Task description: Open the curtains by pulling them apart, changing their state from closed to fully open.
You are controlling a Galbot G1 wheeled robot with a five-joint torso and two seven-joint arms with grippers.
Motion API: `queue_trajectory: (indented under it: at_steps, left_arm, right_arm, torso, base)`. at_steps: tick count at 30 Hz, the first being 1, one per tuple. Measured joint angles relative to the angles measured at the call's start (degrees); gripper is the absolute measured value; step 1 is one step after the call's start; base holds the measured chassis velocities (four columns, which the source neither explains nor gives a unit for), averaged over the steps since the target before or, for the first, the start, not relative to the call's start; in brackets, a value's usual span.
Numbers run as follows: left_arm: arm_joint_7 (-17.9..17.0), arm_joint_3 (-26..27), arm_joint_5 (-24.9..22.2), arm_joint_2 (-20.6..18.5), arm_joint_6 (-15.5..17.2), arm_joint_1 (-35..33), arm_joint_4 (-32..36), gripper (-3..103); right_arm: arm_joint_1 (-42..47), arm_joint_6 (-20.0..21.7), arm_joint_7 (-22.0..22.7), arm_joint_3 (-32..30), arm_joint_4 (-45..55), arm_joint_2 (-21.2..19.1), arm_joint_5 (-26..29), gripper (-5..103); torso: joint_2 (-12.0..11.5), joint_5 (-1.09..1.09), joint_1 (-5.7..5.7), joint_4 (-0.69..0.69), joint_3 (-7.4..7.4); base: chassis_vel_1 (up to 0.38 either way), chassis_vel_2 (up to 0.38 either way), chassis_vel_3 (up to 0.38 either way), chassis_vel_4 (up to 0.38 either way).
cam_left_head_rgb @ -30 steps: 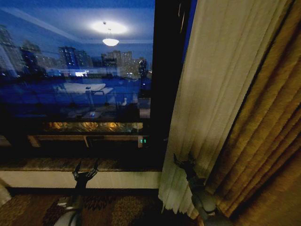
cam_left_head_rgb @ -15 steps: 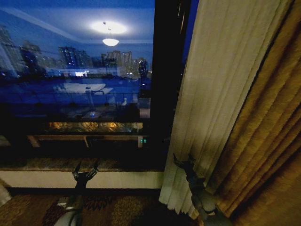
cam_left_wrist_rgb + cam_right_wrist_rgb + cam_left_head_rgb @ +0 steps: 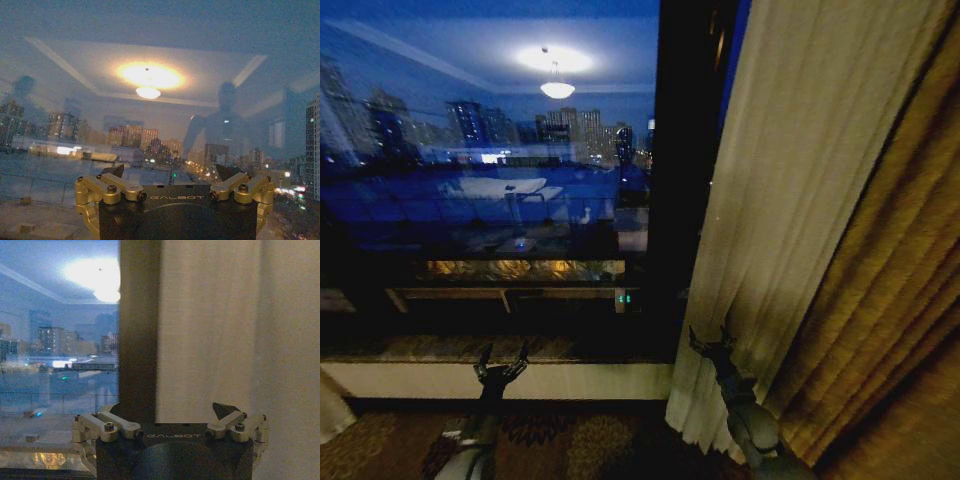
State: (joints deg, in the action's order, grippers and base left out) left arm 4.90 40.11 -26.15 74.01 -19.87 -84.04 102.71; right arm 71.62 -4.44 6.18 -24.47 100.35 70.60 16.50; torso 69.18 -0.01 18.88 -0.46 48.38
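The left gripper (image 3: 501, 362) hangs low in front of the window (image 3: 485, 180), fingers spread and holding nothing, with bare glass ahead of it. In its wrist view both fingers (image 3: 105, 187) stand wide apart against the night skyline.

Right of the dark window frame (image 3: 685, 170), the sheer cream curtain (image 3: 790, 200) is gathered against the golden-brown drape (image 3: 890, 290). The right gripper (image 3: 711, 342) sits at the curtain's lower inner edge, jaws open; its wrist view shows the fabric (image 3: 210, 330) just beyond the fingertips, nothing pinched.

This panel looks close to fully drawn. To finish well, I judge the right gripper should press or pinch the leading edge and sweep it sideways toward the drape, staying level so the pleats stack and do not spring back over the glass.
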Motion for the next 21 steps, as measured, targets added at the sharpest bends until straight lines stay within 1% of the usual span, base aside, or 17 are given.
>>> queue_trajectory:
  at_steps: [4,11,21]
  left_arm:
    - [0.00,0.00,0.00,0.00,0.00,0.00,0.00,100]
    - [0.00,0.00,0.00,0.00,0.00,0.00,0.00,100]
    - [0.00,0.00,0.00,0.00,-0.01,0.00,0.00,100]
  right_arm:
    - [0.00,0.00,0.00,0.00,0.01,0.00,0.00,100]
    - [0.00,0.00,0.00,0.00,0.02,0.00,0.00,100]
    - [0.01,-0.01,0.00,0.00,0.02,0.00,0.00,100]
  torso:
    - [0.00,-0.01,0.00,0.00,0.00]
    - [0.00,0.00,-0.01,0.00,0.00]
    - [0.00,0.00,0.00,0.00,0.00]
  base:
    - [0.258,0.259,-0.287,-0.257]
    - [0.299,0.337,-0.315,-0.303]
    - [0.355,0.369,-0.356,-0.350]
